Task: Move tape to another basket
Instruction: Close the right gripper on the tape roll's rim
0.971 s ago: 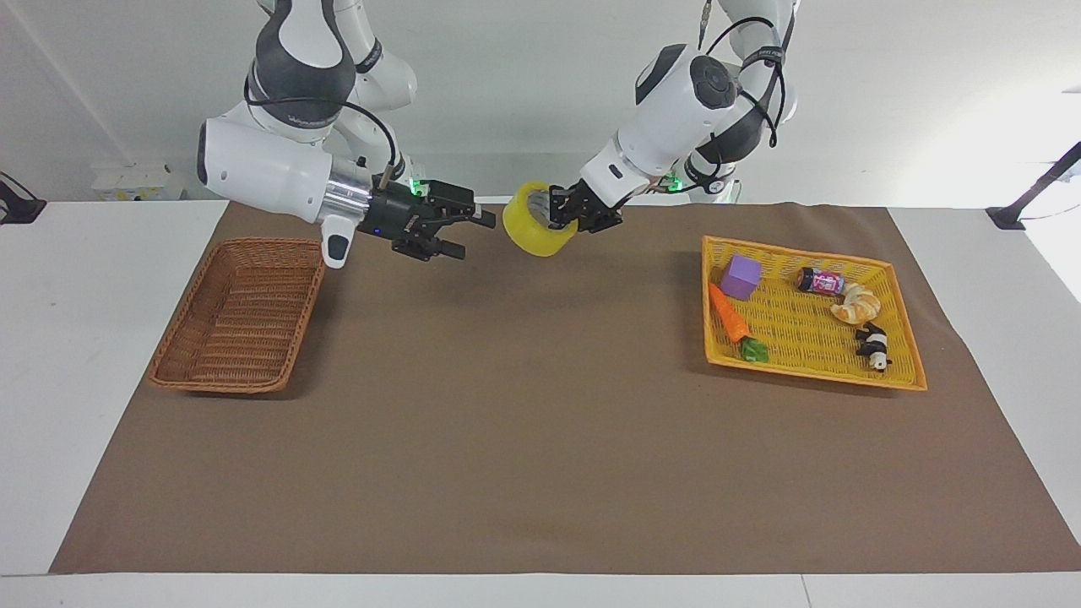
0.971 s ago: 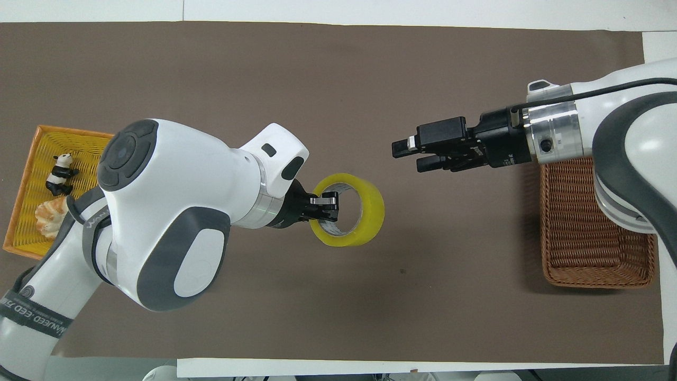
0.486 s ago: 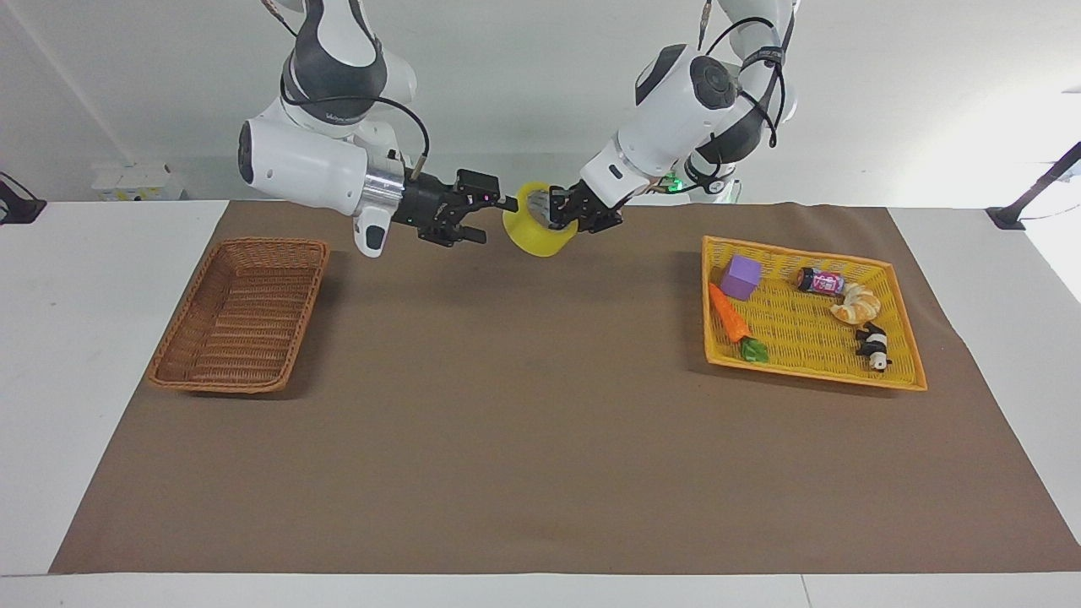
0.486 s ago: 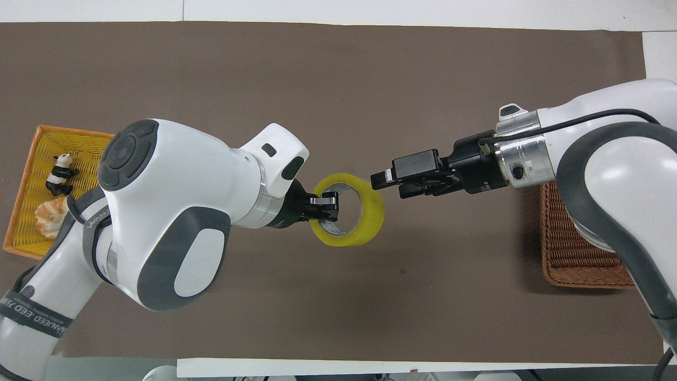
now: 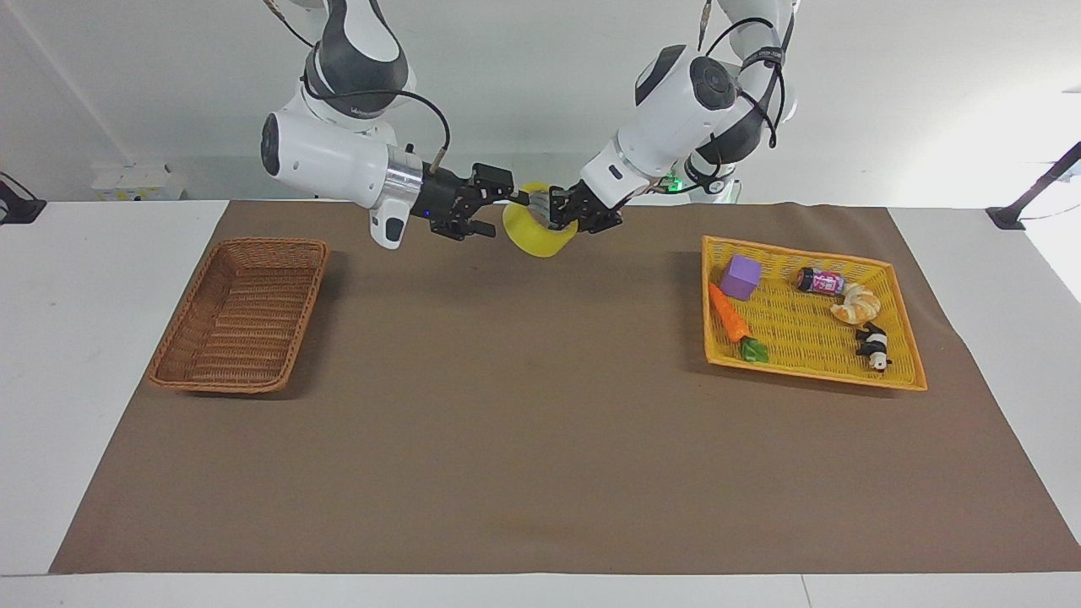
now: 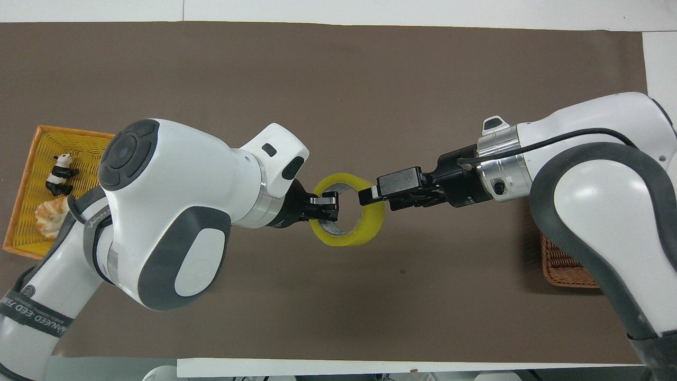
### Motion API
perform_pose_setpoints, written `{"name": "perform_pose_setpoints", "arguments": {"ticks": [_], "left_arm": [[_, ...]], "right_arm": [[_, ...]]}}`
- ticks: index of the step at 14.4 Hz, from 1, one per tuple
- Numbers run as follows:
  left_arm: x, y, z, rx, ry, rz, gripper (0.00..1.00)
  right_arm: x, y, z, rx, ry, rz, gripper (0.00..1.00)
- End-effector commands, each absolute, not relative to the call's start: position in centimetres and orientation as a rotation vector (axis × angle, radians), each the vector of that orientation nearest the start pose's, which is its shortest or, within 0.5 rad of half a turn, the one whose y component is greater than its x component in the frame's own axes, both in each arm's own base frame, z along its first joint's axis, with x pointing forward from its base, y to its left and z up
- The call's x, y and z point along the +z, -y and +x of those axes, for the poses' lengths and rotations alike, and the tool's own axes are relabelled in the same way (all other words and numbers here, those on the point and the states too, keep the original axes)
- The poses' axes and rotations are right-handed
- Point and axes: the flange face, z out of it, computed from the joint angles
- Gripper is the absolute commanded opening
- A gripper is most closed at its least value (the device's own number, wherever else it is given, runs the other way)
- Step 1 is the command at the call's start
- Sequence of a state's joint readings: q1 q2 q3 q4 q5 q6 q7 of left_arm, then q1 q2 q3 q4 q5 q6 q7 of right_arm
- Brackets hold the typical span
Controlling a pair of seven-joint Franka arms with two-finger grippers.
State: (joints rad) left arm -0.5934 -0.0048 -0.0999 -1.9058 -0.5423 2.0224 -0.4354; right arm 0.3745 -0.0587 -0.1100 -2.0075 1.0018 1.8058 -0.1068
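Handover in mid-air over the bench. The left claw [image 5: 553, 218] was clenched on the rim of the tape [image 5: 535, 232]; the right claw [image 5: 507, 199], spread wide, straddled the facing rim. Risk: if the left released before the right clamped, the tape would drop short of the basket [image 5: 241, 314].

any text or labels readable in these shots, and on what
"...NEED FR..." reads in part on the dark band round the left arm; the rest is cut off.
Lettering on the dark joint of the right arm: too small to read.
Printed label on the small can in the yellow tray: too blurred to read.
No print shows on the tape.
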Motion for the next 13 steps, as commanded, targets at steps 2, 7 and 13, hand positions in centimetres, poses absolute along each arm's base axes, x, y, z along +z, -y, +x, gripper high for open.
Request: {"name": "perform_pose_setpoints", "arguments": {"ticks": [2,7,13], "left_arm": [[51.8,39.07,42.08,0.306,-0.05,-3.635,0.0],[51.87,39.05,42.04,0.307,-0.049,-3.635,0.0],[51.79,39.07,42.06,0.309,-0.048,-3.634,0.0]], "right_arm": [[50.75,-20.79,49.18,0.228,0.041,-2.197,0.98],[50.76,-20.81,49.24,0.215,0.049,-2.199,0.68],[50.79,-20.62,48.85,0.225,0.053,-2.195,0.02]]}}
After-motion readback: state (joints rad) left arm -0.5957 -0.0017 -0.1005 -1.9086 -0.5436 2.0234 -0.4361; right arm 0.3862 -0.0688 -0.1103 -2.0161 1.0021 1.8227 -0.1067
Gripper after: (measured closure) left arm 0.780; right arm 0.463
